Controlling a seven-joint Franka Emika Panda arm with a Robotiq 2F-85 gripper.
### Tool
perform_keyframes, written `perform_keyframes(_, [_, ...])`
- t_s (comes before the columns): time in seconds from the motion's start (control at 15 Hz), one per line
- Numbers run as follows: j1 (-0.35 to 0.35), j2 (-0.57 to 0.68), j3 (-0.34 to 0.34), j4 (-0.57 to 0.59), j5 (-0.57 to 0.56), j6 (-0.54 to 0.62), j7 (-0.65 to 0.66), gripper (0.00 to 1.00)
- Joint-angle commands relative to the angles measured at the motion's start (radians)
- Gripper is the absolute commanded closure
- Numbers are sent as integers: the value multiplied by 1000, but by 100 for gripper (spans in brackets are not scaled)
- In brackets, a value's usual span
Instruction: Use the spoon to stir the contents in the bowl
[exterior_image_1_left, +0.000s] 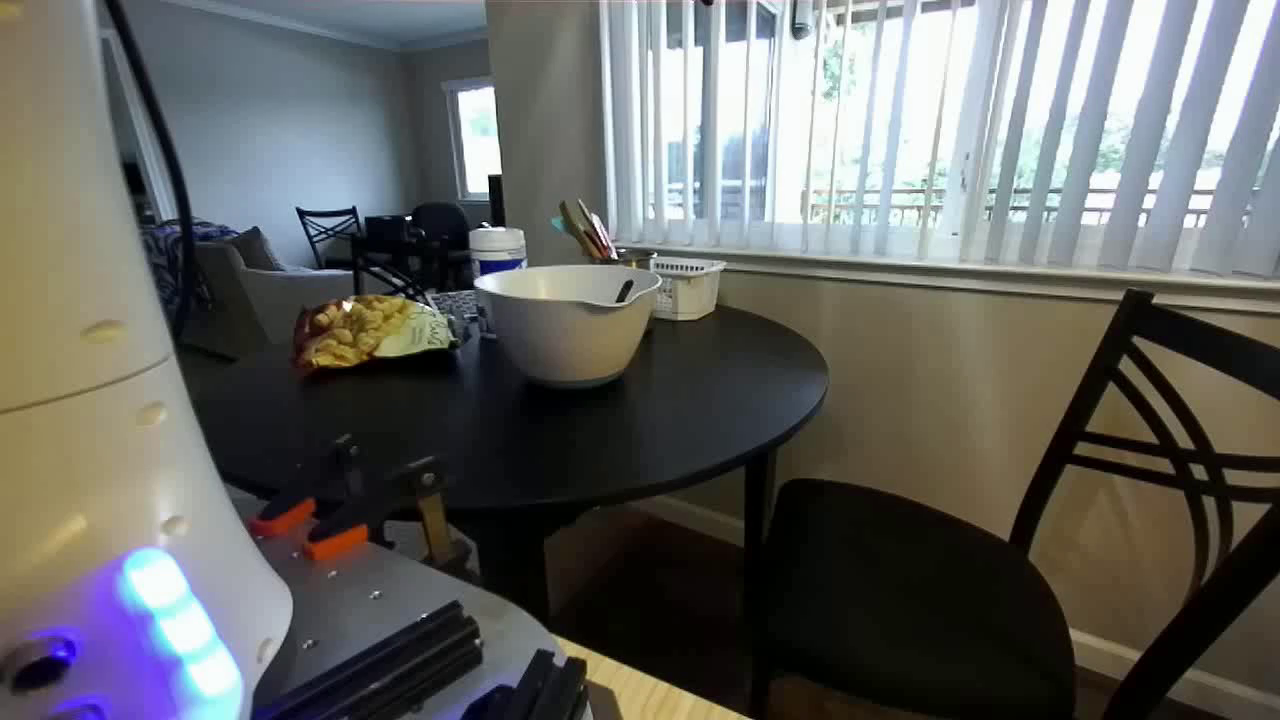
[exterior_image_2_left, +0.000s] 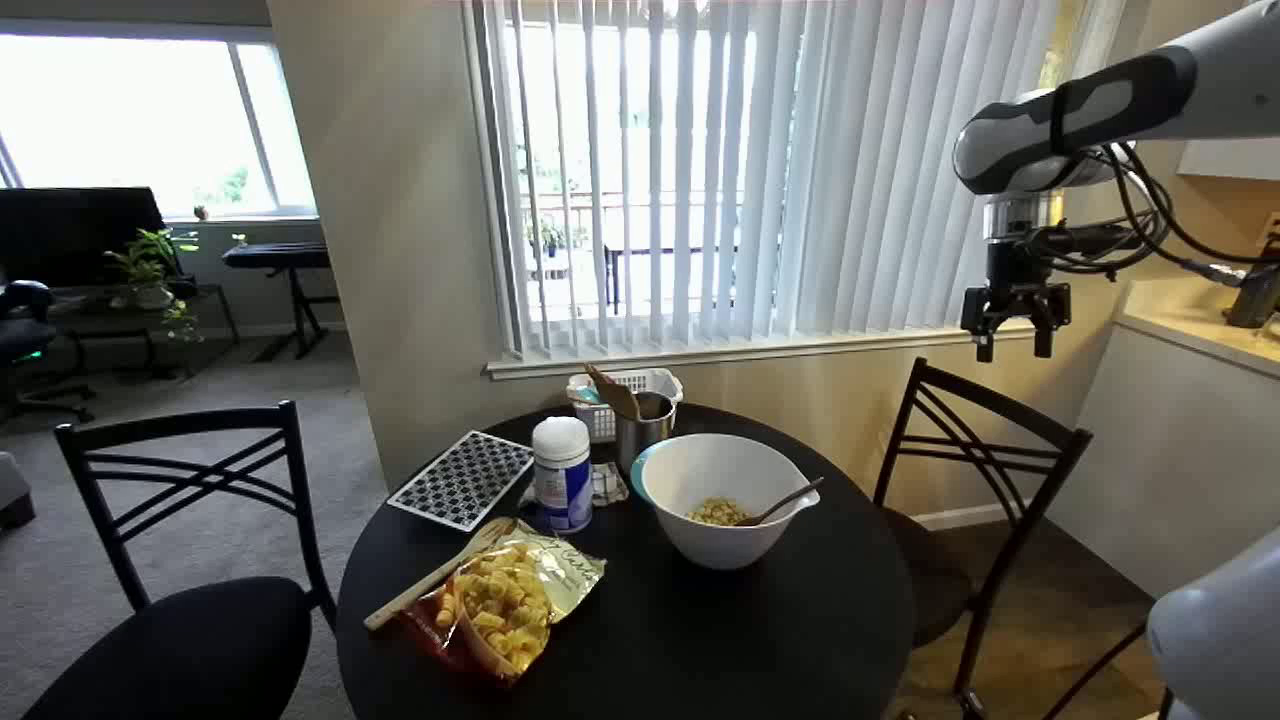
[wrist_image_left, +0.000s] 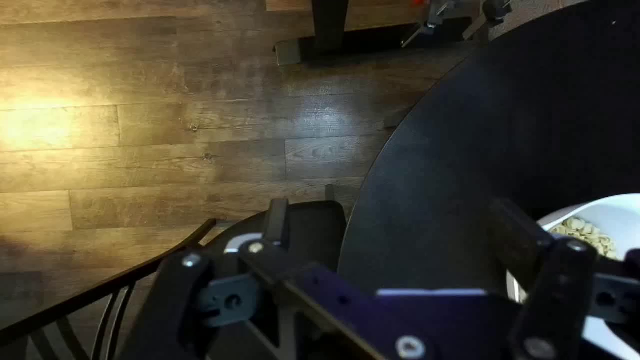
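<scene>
In an exterior view, the brown spoon leans in the white mixing bowl, its lower end among the pasta pieces at the bottom and its handle rising past the rim near the pouring lip. The bowl sits upright on the round black surface, a little in from the right edge. To its left, toward the far edge, a metal utensil holder with wooden utensils in it stands in front of a white perforated basket. A white canister with a blue label stands left of the bowl, and a checkerboard panel lies flat at the left edge. Also near that edge, a pasta bag lies just beside a long wooden utensil whose handle end points outward. Beyond the right edge, higher than the bowl and well apart from it, the tool hangs from the arm, pointing down, its fingers spread wide; the wrist view shows them apart too. One black chair stands by the right edge, and another chair by the left.
</scene>
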Motion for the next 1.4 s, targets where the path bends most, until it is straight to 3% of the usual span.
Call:
perform_keyframes(0.0, [-9,1,8,3,1,-3,-2,0])
perform_keyframes(0.33, [-9,1,8,3,1,-3,-2,0])
perform_keyframes(0.53, [3,24,25,-55,6,116,44,0])
perform_keyframes(0.8, [27,67,57,-181,133,372,94,0])
perform_keyframes(1.33, [87,223,143,-319,421,628,-5,0])
